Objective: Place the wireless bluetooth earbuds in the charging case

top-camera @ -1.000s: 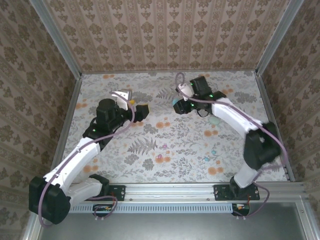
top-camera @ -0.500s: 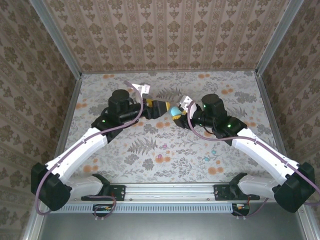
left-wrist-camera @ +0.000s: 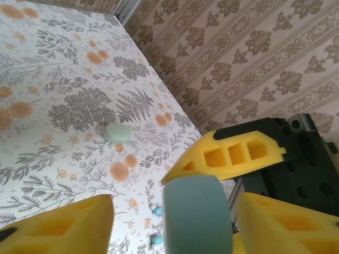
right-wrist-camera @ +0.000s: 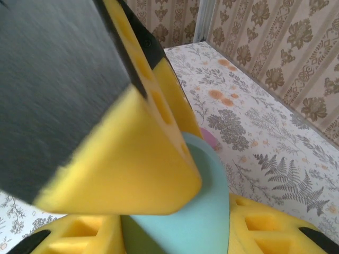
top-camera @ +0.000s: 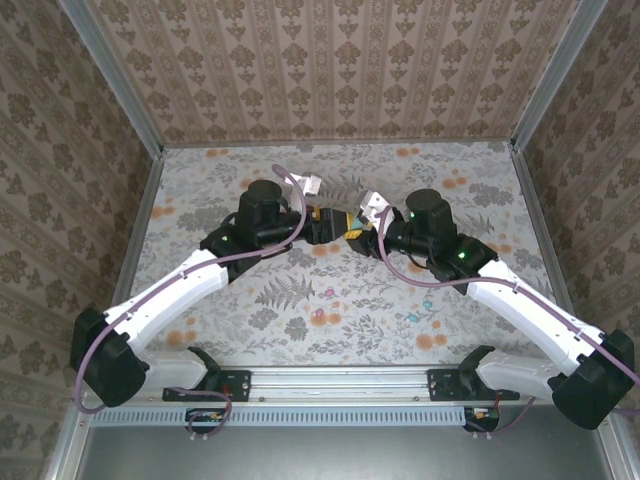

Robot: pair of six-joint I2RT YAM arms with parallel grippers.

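right claw [right-wrist-camera: 175,233] clamps the teal case [left-wrist-camera: 197,214], left claw [left-wrist-camera: 172,217] open around it; earbuds [left-wrist-camera: 157,210] lie loose on cloth [left-wrist-camera: 63,79], none inserted.

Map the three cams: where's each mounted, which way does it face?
Top external: fixed above and behind the bases, looking down on the floral cloth; both arms, left claw and right claw meeting mid-table.
Left wrist: on the left arm, looking past its own yellow fingers at the cyan charging case.
Right wrist: on the right arm, own fingers low, left claw's finger across the top.
Shared: both wrist views show that case.
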